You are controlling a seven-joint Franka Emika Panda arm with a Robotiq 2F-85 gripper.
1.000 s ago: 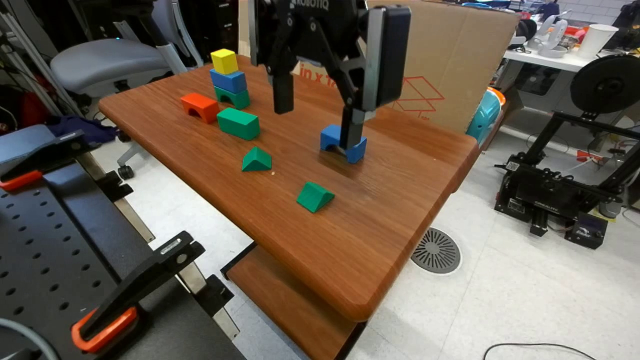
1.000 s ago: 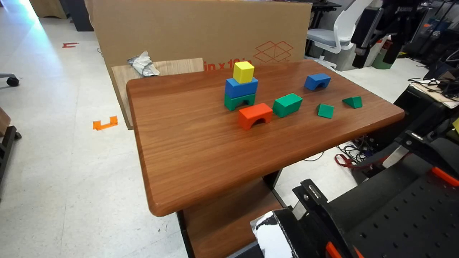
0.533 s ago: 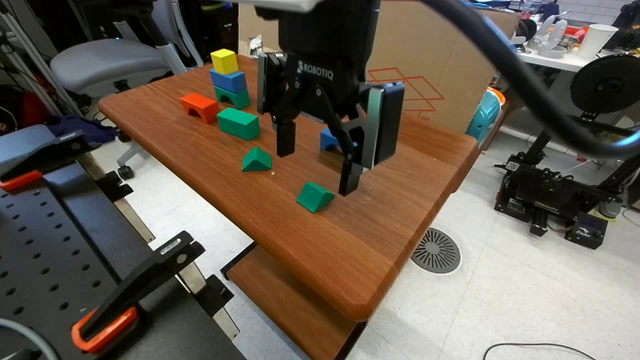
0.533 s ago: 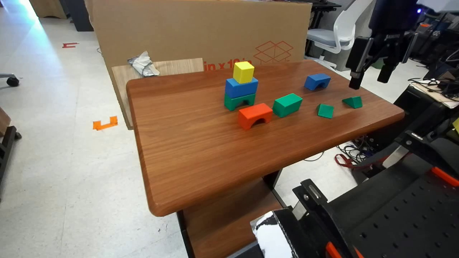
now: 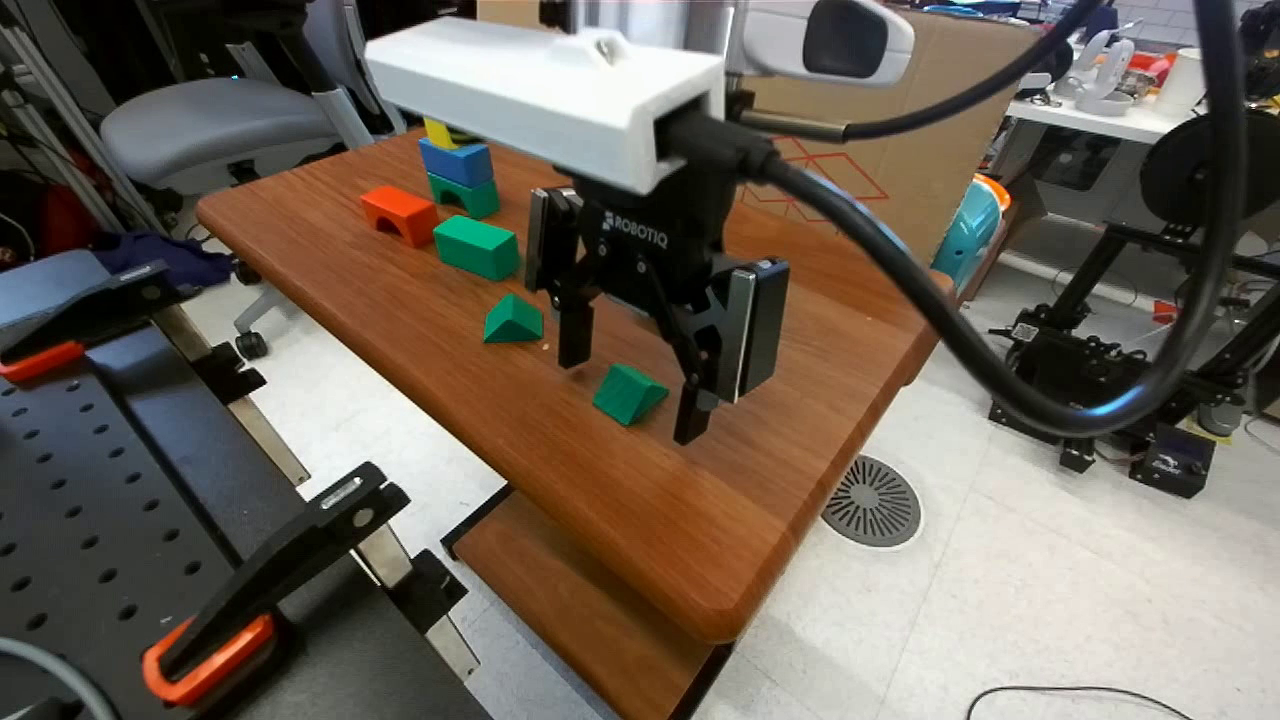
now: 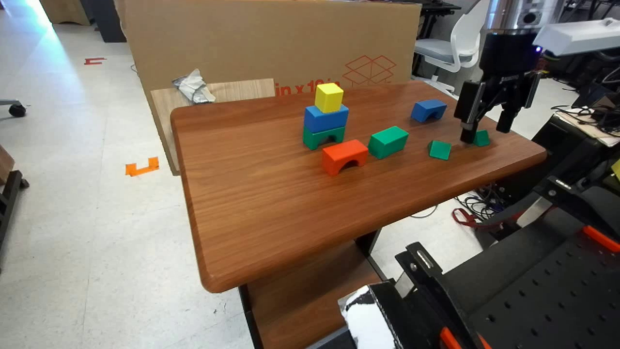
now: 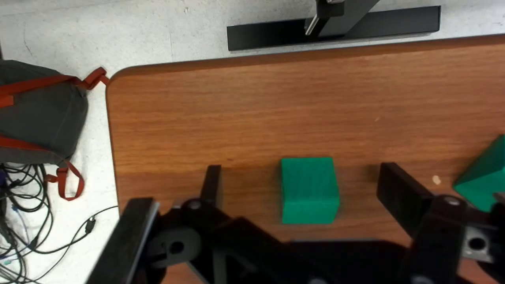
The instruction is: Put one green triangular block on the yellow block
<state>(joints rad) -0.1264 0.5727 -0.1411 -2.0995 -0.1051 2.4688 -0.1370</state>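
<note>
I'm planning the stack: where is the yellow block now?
In an exterior view, the yellow block sits just right of upper centre, atop the blue block, which rests on the green arch.

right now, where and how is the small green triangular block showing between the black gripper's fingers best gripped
Likely by the triangular ends of the small green triangular block, straight down from above: its ridge is up and, in the wrist view, points at both fingers of the open black gripper. Its sloping sides might slip.
</note>
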